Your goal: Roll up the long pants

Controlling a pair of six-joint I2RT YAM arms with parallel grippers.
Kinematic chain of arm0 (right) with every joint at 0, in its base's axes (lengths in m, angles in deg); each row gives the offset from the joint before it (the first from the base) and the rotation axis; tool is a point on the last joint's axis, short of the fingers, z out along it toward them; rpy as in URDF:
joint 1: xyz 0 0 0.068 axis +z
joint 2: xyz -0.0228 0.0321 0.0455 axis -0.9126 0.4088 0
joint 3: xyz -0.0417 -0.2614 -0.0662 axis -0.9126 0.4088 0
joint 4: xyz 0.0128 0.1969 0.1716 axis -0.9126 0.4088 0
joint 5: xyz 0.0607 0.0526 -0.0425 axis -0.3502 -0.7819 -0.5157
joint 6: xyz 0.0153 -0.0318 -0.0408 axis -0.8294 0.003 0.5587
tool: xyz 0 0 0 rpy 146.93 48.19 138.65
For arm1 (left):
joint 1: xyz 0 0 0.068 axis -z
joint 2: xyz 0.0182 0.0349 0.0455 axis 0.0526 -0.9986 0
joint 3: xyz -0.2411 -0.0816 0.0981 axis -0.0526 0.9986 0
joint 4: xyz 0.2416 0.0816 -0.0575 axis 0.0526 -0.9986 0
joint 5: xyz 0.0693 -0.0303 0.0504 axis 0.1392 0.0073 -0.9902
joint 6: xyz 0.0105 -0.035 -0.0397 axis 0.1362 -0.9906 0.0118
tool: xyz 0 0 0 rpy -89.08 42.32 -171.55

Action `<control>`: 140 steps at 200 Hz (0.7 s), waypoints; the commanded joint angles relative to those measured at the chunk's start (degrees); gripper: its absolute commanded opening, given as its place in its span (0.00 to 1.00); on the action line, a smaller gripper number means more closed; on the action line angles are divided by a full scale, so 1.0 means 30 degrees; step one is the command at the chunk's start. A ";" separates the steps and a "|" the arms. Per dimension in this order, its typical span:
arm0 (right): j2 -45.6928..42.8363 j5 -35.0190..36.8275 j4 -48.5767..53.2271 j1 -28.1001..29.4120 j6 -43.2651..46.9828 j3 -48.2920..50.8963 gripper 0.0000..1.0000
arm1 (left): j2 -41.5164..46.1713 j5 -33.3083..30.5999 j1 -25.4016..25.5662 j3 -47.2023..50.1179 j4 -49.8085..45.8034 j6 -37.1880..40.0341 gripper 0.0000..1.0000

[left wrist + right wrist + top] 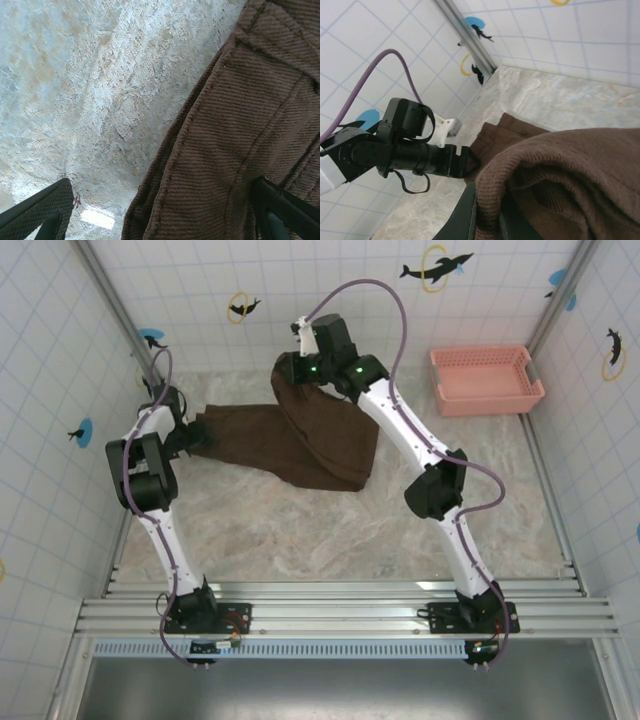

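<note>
right tool (299,353) holds one end of the long pants (300,440) raised.

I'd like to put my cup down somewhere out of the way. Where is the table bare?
The widest bare patch of table lies between the brown pants and the near metal rail. Another lies in front of the pink basket, right of the right arm. It is crowded at the far left, around the pants.
</note>
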 commanded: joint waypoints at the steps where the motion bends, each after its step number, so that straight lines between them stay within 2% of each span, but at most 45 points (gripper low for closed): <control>1: 0.1429 -0.0406 -0.2402 0.0908 -0.1123 -0.0769 0.00 | -0.0379 0.0979 -0.0198 0.0229 -0.0103 0.0525 0.94; 26: 0.2657 -0.0905 -0.5558 0.1515 -0.2365 -0.0767 0.00 | -0.0070 0.1368 -0.0181 0.0623 -0.0188 0.0869 0.94; 54: 0.4349 -0.1667 -1.0325 0.1810 -0.5167 -0.0765 0.00 | 0.0325 0.1750 -0.0197 0.1079 -0.0323 0.1167 0.93; 76: 0.5676 -0.1360 -1.3335 0.2063 -0.7136 -0.1151 0.02 | 0.0491 0.2262 -0.0198 0.1216 -0.0430 0.1318 0.93; 113: 0.7725 -0.0753 -1.6368 0.2400 -0.9518 -0.2480 0.03 | 0.0407 0.2665 -0.0195 0.0961 -0.0706 0.1474 0.93; 140: 0.8407 -0.0036 -1.7421 0.2776 -0.9819 -0.2457 0.06 | 0.0380 0.2952 -0.0198 0.0759 -0.0782 0.1491 0.93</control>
